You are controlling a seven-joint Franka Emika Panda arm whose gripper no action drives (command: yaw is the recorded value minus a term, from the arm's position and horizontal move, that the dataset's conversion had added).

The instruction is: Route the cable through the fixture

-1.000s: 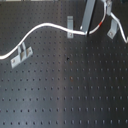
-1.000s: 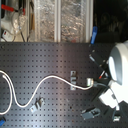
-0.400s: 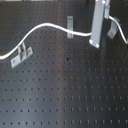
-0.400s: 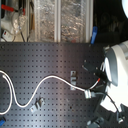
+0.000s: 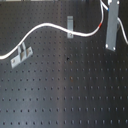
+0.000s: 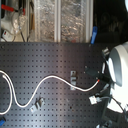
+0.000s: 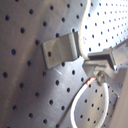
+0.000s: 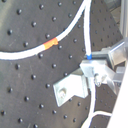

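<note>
Gripping hardware at the tool [image 5: 112,46] shows in the first exterior view as a long grey finger hanging down near that view's upper right, its tip just above the worktop [image 5: 70,95]; whether the jaws are apart or together on something I cannot tell, since both wrist views show only the white cable running into grey metal parts close to a bracket. That worktop is a black perforated board with a regular grid of holes, and in the second exterior view shelving with foil-wrapped items [image 6: 60,20] stands behind it. A white cable [image 5: 45,27] runs across the board from the first exterior view's left edge, rises over a narrow upright silver clip [image 5: 70,27], dips, then climbs toward the tool, with its red band [image 5: 103,23] just beside the grey finger. The fixture [image 5: 21,55], a short slanted silver bracket with a bent-up tab, sits toward the first exterior view's left, just below the cable where it passes. In the second wrist view the cable [image 8: 30,51] with its orange-red band lies on the board near a silver bracket [image 8: 72,90].
</note>
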